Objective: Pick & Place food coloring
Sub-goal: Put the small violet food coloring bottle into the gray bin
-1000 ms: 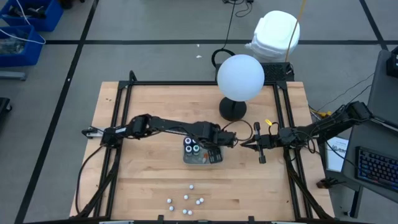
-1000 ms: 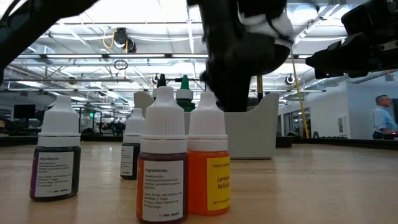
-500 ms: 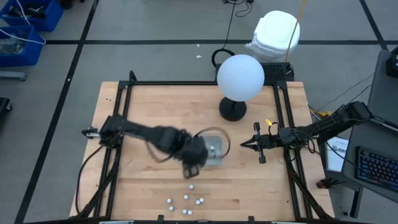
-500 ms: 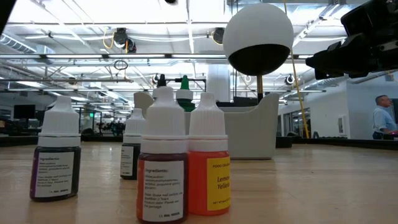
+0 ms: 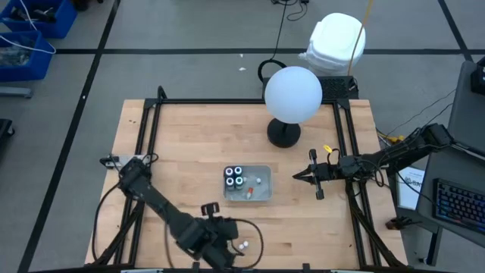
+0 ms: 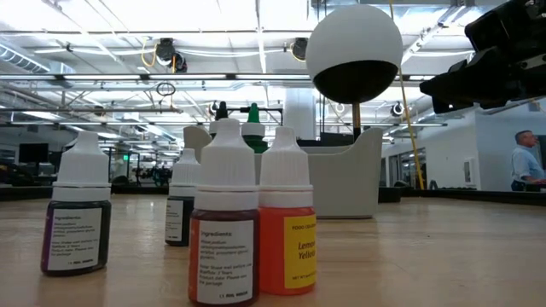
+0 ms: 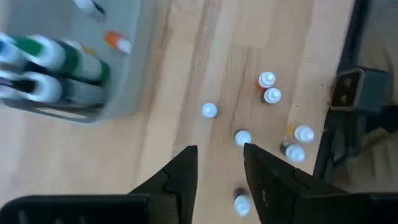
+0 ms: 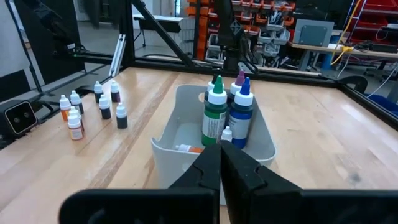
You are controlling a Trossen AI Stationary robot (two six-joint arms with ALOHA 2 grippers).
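The small food coloring bottles (image 7: 242,137) stand in a loose group on the wood near the table's near edge; the low view shows them up close (image 6: 223,223). In the high view my left arm covers most of them; two show beside it. My left gripper (image 7: 219,163) is open above this group and touches none. The grey tray (image 5: 262,195) at mid-table holds the larger bottles (image 5: 233,177) upright and small ones (image 8: 186,148), one lying on its floor. My right gripper (image 8: 221,155) is shut, right of the tray (image 8: 166,140).
A white globe lamp (image 5: 293,94) on a dark base stands behind the tray. Black frame rails (image 5: 148,129) run along the table's left and right sides. Bare wood lies left of the tray. A person (image 6: 525,158) stands far off in the room.
My left arm has swung from over the tray toward the table's near edge and now hangs over the small bottles there. The tray, which the arm covered before, shows in full with its bottles. The right arm has kept still.
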